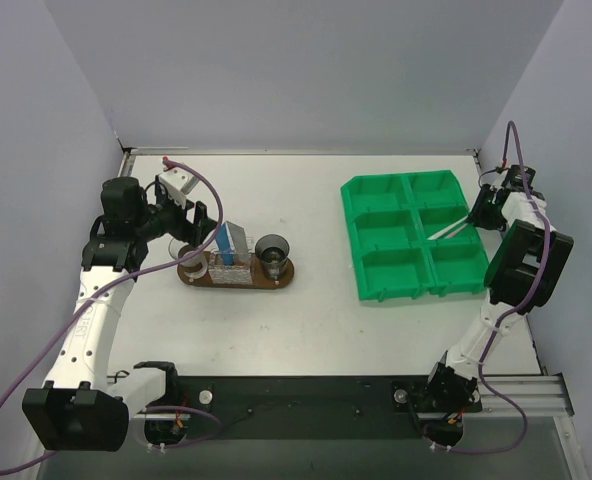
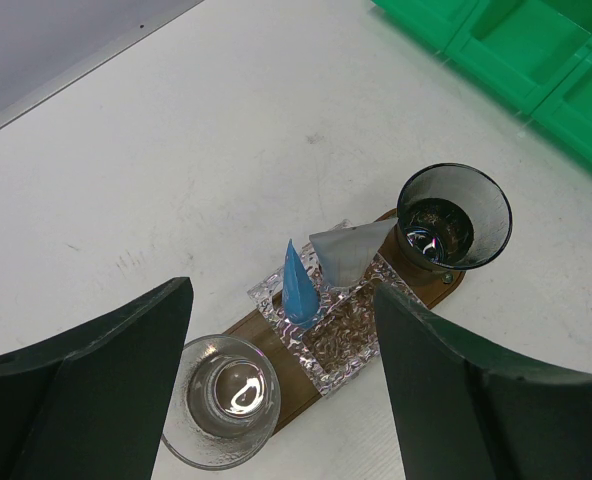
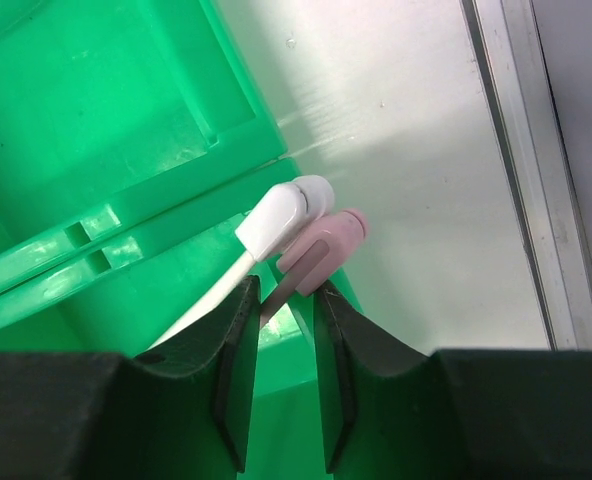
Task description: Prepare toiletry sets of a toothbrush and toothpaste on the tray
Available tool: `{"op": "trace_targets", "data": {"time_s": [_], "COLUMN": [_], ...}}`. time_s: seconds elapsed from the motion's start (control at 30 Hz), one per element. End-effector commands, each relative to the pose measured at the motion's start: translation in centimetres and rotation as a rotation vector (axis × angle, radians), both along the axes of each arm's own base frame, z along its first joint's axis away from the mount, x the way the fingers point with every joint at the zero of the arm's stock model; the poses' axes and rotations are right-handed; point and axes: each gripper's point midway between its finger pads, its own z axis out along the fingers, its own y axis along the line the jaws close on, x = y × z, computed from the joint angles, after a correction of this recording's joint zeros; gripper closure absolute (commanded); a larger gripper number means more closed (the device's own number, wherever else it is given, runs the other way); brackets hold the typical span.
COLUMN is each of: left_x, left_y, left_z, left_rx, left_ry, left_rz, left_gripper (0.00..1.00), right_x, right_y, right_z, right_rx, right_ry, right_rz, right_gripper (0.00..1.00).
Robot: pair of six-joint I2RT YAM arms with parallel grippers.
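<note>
The right gripper [image 3: 287,292] is pinched narrow on the stem of the pink toothbrush [image 3: 328,238] at the right edge of the green bin [image 1: 413,215] — a white toothbrush [image 3: 281,215] lies just beside it. On the left, the left gripper [image 2: 281,330] hangs wide open and empty above the tray [image 1: 234,284], where toothpaste [image 2: 298,285] tubes stand between two cups [image 2: 454,215].

My count from the remote desk | white toothbrush [image 3: 281,218]: 1 | pink toothbrush [image 3: 328,238]: 1 — two brushes in all | toothpaste [image 1: 232,243]: 1 tube I can be sure of | clear cup [image 2: 226,400]: 1 | dark cup [image 2: 454,215]: 1 | tray [image 1: 284,279]: 1 | green bin [image 1: 413,236]: 1 — six compartments
</note>
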Motion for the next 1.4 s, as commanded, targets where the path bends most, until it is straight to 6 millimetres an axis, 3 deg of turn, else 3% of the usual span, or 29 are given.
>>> {"op": "trace_targets", "data": {"time_s": [0.0, 0.6, 0.9, 1.1, 1.2, 1.37], "left_x": [0.6, 0.9, 0.9, 1.0, 1.0, 1.2], "left_y": [0.1, 0.0, -0.2, -0.9, -1.5, -2.2], "left_z": [1.6, 1.5, 1.6, 2.0, 2.3, 2.5], "left_rx": [0.0, 0.001, -0.009, -0.039, -0.063, -0.082], "left_ry": [-0.067, -0.071, -0.074, -0.069, -0.059, -0.07], "left_rz": [-0.002, -0.004, -0.015, -0.04, -0.061, -0.089], "left_gripper": [0.16, 0.16, 0.16, 0.16, 0.16, 0.16], "right_x": [0.1, -0.1, 0.7, 1.1, 1.0, 0.8], "right_y": [0.5, 0.5, 1.6, 5.0, 7.3, 10.5], "right_z": [2.9, 6.1, 9.6, 13.1, 15.9, 18.0], "right_rx": [-0.023, -0.046, -0.007, 0.076, 0.11, 0.092], "right_ry": [-0.062, -0.131, -0.224, -0.318, -0.383, -0.425], "right_rz": [0.003, -0.014, -0.025, 0.064, 0.128, 0.209], "right_gripper": [0.84, 0.92, 1.0, 1.0, 1.0, 1.0]}}
